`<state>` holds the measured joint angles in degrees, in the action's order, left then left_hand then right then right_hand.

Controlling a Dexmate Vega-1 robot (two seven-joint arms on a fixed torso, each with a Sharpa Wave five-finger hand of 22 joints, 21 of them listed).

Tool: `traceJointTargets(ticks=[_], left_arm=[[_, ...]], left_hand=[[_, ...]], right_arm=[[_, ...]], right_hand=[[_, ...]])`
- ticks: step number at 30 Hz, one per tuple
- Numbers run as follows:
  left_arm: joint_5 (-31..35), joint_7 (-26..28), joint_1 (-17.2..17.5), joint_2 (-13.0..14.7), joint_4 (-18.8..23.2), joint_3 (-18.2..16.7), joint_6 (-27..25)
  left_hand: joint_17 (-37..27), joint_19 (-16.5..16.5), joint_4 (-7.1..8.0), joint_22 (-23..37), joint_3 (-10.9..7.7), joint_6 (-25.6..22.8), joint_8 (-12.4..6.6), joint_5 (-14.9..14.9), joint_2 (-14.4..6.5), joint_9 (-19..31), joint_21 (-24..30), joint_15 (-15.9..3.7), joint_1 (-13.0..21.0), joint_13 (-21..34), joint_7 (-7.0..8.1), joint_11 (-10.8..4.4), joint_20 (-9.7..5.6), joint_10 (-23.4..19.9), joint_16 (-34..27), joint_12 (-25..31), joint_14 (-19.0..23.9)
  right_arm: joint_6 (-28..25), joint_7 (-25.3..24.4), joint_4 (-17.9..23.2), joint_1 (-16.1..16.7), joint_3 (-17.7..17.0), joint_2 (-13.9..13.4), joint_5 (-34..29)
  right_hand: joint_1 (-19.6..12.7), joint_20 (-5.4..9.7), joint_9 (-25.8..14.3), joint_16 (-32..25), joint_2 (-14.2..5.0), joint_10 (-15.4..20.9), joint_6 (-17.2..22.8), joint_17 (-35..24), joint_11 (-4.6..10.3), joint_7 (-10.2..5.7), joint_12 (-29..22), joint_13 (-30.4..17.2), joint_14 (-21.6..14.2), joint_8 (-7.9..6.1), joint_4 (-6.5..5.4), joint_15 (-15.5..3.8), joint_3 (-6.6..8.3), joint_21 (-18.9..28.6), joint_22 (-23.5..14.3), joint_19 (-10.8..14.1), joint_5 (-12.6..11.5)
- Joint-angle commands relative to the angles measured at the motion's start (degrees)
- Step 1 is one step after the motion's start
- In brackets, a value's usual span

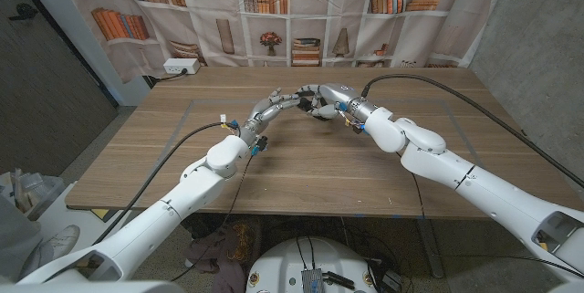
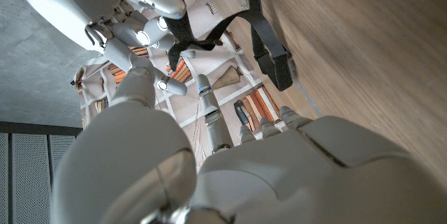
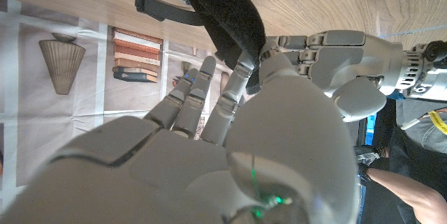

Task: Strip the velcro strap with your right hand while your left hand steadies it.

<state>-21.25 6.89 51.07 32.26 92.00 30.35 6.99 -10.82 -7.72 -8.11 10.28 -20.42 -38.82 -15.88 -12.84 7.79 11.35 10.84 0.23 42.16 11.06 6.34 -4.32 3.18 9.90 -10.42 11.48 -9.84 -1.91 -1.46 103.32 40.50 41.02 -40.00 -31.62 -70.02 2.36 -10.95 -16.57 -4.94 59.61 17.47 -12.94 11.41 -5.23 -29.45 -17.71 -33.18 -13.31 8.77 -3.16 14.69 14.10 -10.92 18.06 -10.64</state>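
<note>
A black velcro strap [image 2: 260, 21] with a buckle [image 2: 279, 68] hangs above the wooden table [image 1: 182, 147], between my two hands at the table's far middle. In the left wrist view my right hand [image 2: 133, 8] pinches the strap's upper part with its fingertips. In the right wrist view the strap's wide black band [image 3: 223, 15] runs from my right hand's fingers [image 3: 209, 88] to my left hand [image 3: 335, 56], whose curled fingers are close to it but do not grip it. In the head view my left hand [image 1: 272, 107] and right hand [image 1: 326, 101] nearly touch, with a bit of strap [image 1: 321, 115] dark below them.
A white power strip [image 1: 182, 68] sits at the table's back left corner. A curtain printed with bookshelves [image 1: 301, 10] hangs behind the table. A person's arm [image 3: 401, 182] shows at the edge of the right wrist view. Bare wood lies in front of both hands.
</note>
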Motion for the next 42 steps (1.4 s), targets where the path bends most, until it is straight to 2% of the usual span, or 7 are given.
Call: traceJointTargets(ticks=[1, 6, 10, 15, 26, 32, 42], left_arm=[[2.3, 0.3, -1.3, -1.3, -0.9, 1.8, -0.7], [3.9, 3.2, -0.6, -2.1, -0.6, 1.8, -0.5], [4.9, 3.9, -0.4, -2.2, -0.6, 1.8, 0.1], [5.3, 6.2, 0.2, -2.9, 0.0, 1.4, -0.7], [5.1, 6.1, 0.0, -4.4, -1.4, 1.7, 1.1], [5.6, 5.4, -1.2, -5.0, -2.6, 2.2, 2.1], [5.5, 5.0, -1.5, -5.3, -2.7, 2.4, 1.5]], left_hand=[[-0.1, -0.1, -0.26, 0.2, 0.57, -4.4, -1.58, -0.5, 0.2, 0.3, 0.5, 0.15, 1.2, 0.2, -1.39, -0.12, 0.06, 0.6, -0.4, 1.1, -7.0], [0.0, 0.8, -0.45, 0.1, 0.42, -6.2, -1.99, -0.8, -0.6, 0.2, 0.9, -0.62, 2.8, 0.1, -1.72, -0.85, -0.21, -1.4, -0.7, 1.7, -6.2], [0.0, 1.2, -0.98, 0.1, -1.31, -7.5, -2.08, -1.1, -3.4, 0.2, 1.0, -1.11, 6.7, 0.0, -1.33, -1.42, -0.62, -2.3, -0.7, 1.8, -6.0], [0.0, 1.5, -1.42, 0.1, -2.02, -7.6, -1.95, -1.1, -4.0, 0.1, 1.0, -1.44, 8.8, 0.0, -1.35, -1.61, -0.45, -2.9, -0.9, 1.8, -5.5], [0.0, 2.6, -0.87, 0.1, -1.54, -8.8, -2.06, -0.6, -3.7, 0.1, 1.3, -1.57, 9.4, 0.0, -1.45, -2.10, -0.42, -4.7, -1.4, 2.1, -4.0], [0.0, 3.0, -0.31, 0.1, -1.02, -12.3, -2.95, -0.2, -3.9, 0.0, 1.3, -1.76, 9.7, -0.1, -1.28, -2.61, -0.72, -7.4, -1.6, 2.6, -3.0], [0.0, 3.2, -0.12, 0.1, -1.52, -17.5, -4.04, 0.0, -6.0, -0.3, 1.1, -2.02, 11.8, -0.1, -3.02, -3.24, -0.79, -10.5, -1.7, 2.8, -2.3]], right_arm=[[-0.5, -0.5, -0.2, -0.2, 0.2, 0.4, -0.3], [-0.3, -0.6, 0.0, 0.0, 0.4, 0.2, -0.4], [-0.1, -0.6, -0.1, 0.0, 0.4, 0.2, -0.3], [0.2, -0.8, 0.3, 0.3, 0.4, -0.1, -0.6], [0.1, -0.3, 1.1, 0.8, 0.4, -0.6, -1.2], [0.4, 0.0, 1.0, 0.8, 0.4, -0.7, -1.3], [0.4, -0.4, 1.2, 1.3, 0.2, -0.8, -1.7]], right_hand=[[-0.8, 0.77, -0.2, -0.6, 0.25, 1.4, 0.1, -0.1, 0.80, -0.17, -0.3, -0.1, -0.5, 0.21, 0.24, -10.39, -0.28, -0.3, -0.2, 0.0, -0.2], [-0.9, 0.59, -0.2, -0.5, 0.34, 1.4, 0.2, -0.1, 0.80, -0.16, -0.3, -0.2, -0.5, 0.21, 0.29, -10.39, -0.33, -0.3, -0.2, 0.1, -0.2], [-1.0, 0.47, -0.2, -0.5, 0.40, 1.4, 0.3, -0.1, 0.81, -0.13, -0.3, -0.2, -0.5, 0.23, 0.32, -10.39, -0.37, -0.3, -0.2, 0.1, -0.2], [-1.1, 0.42, -0.2, -0.5, 0.43, 1.4, 0.3, -0.1, 0.81, -0.15, -0.2, -0.2, -0.6, 0.25, 0.34, -10.39, -0.40, -0.4, -0.2, 0.0, -0.2], [-1.2, 0.33, -0.2, -0.5, 0.51, 1.4, 0.6, -0.1, 0.80, -0.28, -0.2, -0.3, -0.7, 0.26, 0.34, -10.37, -0.51, -0.5, -0.2, 0.0, -0.2], [-1.3, 0.33, -0.2, -0.5, 0.56, 1.4, 0.6, -0.1, 0.81, -0.23, -0.2, -0.3, -0.8, 0.29, 0.32, -10.35, -0.59, -0.5, -0.2, -0.1, -0.1], [-1.4, 0.38, -0.2, -0.4, 0.61, 1.4, 0.7, -0.1, 0.83, -0.32, -0.2, -0.4, -0.8, 0.35, 0.28, -10.33, -0.71, -0.6, -0.1, -0.2, -0.1]])
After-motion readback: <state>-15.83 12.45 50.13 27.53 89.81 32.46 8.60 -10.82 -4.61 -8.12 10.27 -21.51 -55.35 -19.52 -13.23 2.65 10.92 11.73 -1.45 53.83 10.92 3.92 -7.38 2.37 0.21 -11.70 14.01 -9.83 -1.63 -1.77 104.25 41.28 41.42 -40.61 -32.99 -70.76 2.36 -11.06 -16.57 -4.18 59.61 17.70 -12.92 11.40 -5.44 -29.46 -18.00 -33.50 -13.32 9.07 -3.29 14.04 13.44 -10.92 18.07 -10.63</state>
